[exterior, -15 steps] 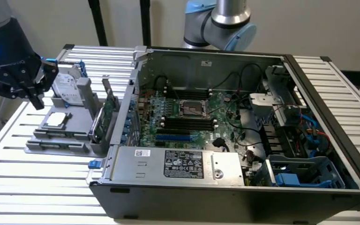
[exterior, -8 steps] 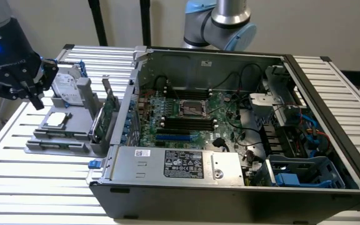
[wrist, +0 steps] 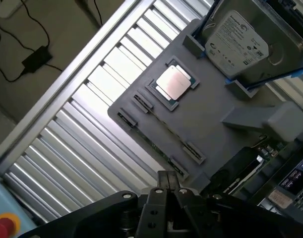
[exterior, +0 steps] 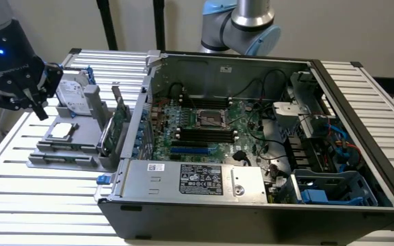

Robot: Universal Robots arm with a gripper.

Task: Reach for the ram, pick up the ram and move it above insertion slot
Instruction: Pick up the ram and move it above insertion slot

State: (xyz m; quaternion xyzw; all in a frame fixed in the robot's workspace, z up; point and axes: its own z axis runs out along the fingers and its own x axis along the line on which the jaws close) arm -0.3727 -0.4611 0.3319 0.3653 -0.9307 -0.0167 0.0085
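**Exterior view.** At the exterior view's left, a black gripper [exterior: 36,105] with a blue light on its body, hanging over the slatted tabletop [exterior: 39,195], just beside the grey holder [exterior: 80,163]. Nothing in its grasp.

On the holder:
- a silver hard drive [exterior: 70,95] standing at the back;
- a square processor chip [exterior: 61,131] lying flat in the middle;
- a tall green expansion card [exterior: 118,123] upright on the side nearest the open computer case [exterior: 252,205].

Along the holder's front edge, the ram [exterior: 63,158], set on its long edge in a slot, lower than the gripper and apart from it. Inside the case, a green motherboard [exterior: 241,115] with dark memory slots [exterior: 204,134] lying bare.

**Wrist view.** Looking down past the gripper [wrist: 167,182]: jaws drawn together or very nearly so, nothing clamped between them. Beyond them the same grey holder [wrist: 215,106], with the ram [wrist: 156,145] seen edge-on as a thin strip between small end clips, untouched. Next to it the processor chip [wrist: 175,83], then the hard drive [wrist: 235,42] in a blue-edged cradle. Past the tabletop's edge, on the floor, a black power brick [wrist: 37,58] with its cable.
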